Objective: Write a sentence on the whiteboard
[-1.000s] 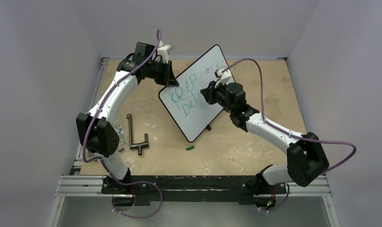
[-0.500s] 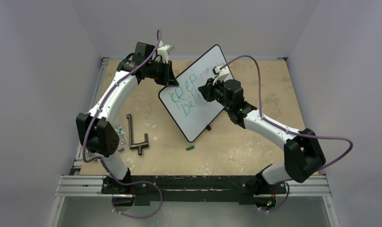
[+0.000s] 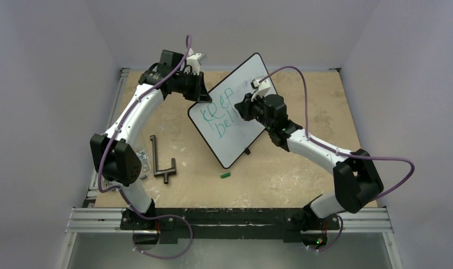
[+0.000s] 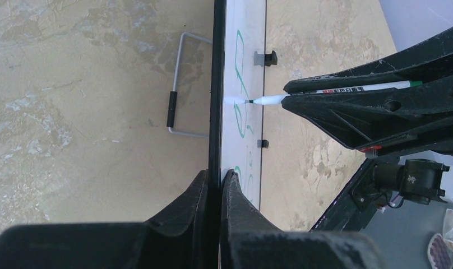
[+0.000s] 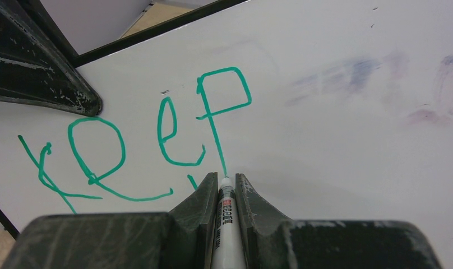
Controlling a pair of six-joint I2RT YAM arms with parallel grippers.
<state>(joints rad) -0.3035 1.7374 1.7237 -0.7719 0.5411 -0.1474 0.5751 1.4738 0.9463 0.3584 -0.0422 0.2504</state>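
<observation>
Nearest the bases, on the bare surface [image 3: 303, 162]: a small green piece [image 3: 225, 175], perhaps a cap, lying loose, well apart from a dark metal tool [image 3: 162, 162] off to the left.

Further in, the right end effector [image 5: 225, 182], pressed together on a white marker [image 5: 225, 224]. Barrel in line with the fingers, nib pointing straight ahead at the whiteboard [image 5: 336, 145] and, from the left wrist view, seemingly touching its face.

Board itself standing on edge around the middle of the surface, toward the far side, wire stand behind it. Long axis running from near-left to far-right in the overhead view.

On the face, the sentence [image 5: 213, 116] in green: "Keep" done, a second line begun beneath it. Nib right at the foot of the "p", a short green stroke just to its left.

Judging from that, mid-word on the second line. Blank white off to the right of the nib, along the board's long axis, toward its far-right corner. Right arm the only one placed to write.

Farthest, the left end effector [image 4: 215, 176], clamped on the board's far-left edge, fingers either side of the black frame, steadying it against the nib's push.
</observation>
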